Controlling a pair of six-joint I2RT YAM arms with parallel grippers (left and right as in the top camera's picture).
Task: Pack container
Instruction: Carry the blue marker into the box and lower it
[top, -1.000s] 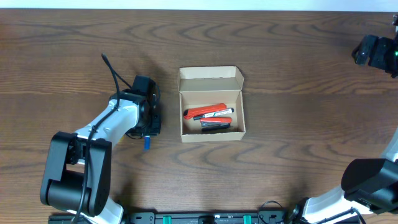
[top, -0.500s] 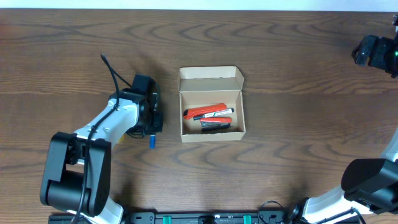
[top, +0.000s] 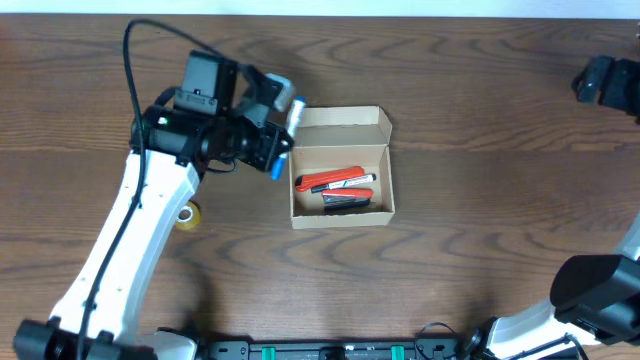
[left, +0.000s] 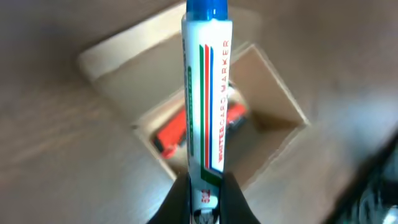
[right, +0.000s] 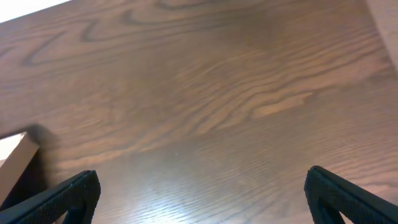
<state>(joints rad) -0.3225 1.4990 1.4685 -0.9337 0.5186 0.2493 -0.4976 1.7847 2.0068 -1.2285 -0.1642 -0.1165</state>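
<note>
The left arm stretched from the lower left toward the upper middle of the overhead view. The left gripper (left: 205, 194) was clamped on a blue-capped whiteboard marker (left: 205, 106) over the upper-left corner of the container (top: 340, 218). That box sat open at centre, with a black-capped marker (top: 335, 181) inside. At the upper right, the right gripper (right: 202, 190) hung with its jaws spread wide, holding nothing.

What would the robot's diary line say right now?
left gripper: shut on blue marker | near: open container | inside: black-capped marker | right gripper: open, away
</note>
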